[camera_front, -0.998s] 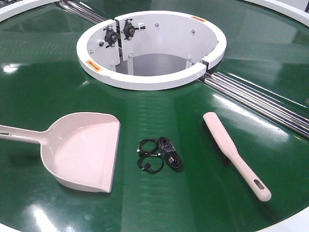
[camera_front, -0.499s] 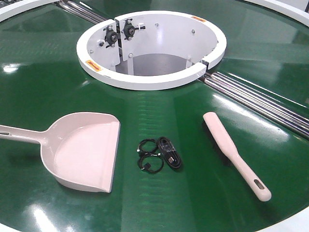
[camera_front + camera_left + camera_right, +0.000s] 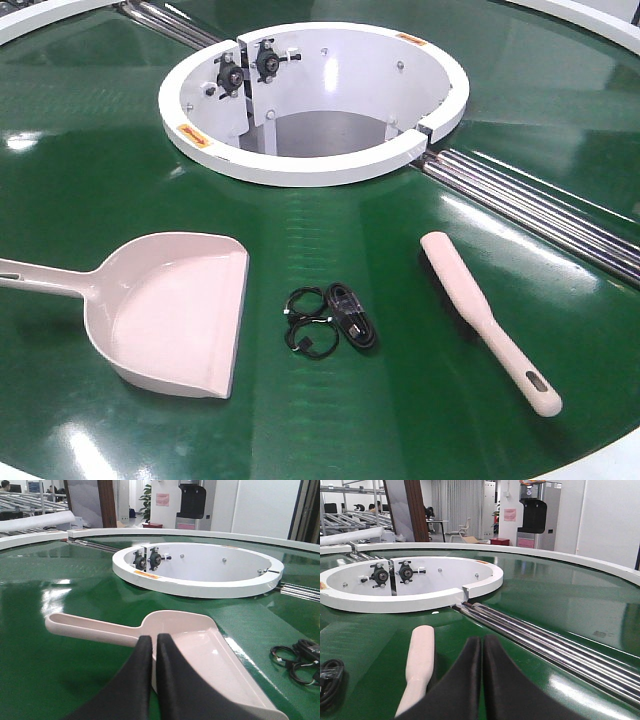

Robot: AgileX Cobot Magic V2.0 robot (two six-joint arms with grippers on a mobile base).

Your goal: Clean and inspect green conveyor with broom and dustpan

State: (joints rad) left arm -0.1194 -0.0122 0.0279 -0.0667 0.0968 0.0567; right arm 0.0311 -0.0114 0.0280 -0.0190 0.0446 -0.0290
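The broom (image 3: 484,318) lies flat on the green conveyor (image 3: 400,440) at the robot's right. Its long axis runs on a slant, brush head toward the white hub (image 3: 300,168) and slotted handle end nearer the robot. In the right wrist view it sits just left of the right fingers (image 3: 472,656), which are pressed together and hold nothing, so that arm looks the nearer one to take it, with a small shift to the left and some opening first. The dustpan (image 3: 175,312) lies well apart to the left, handle pointing outward to the left and wide mouth facing a small bundle of black cables (image 3: 330,320) that rests between the two tools. The left fingers (image 3: 145,654) are likewise closed and empty, with the dustpan just ahead of them where handle meets scoop. Silver rollers (image 3: 540,212) cross the surface beyond the broom, clear of it; nothing blocks either approach.
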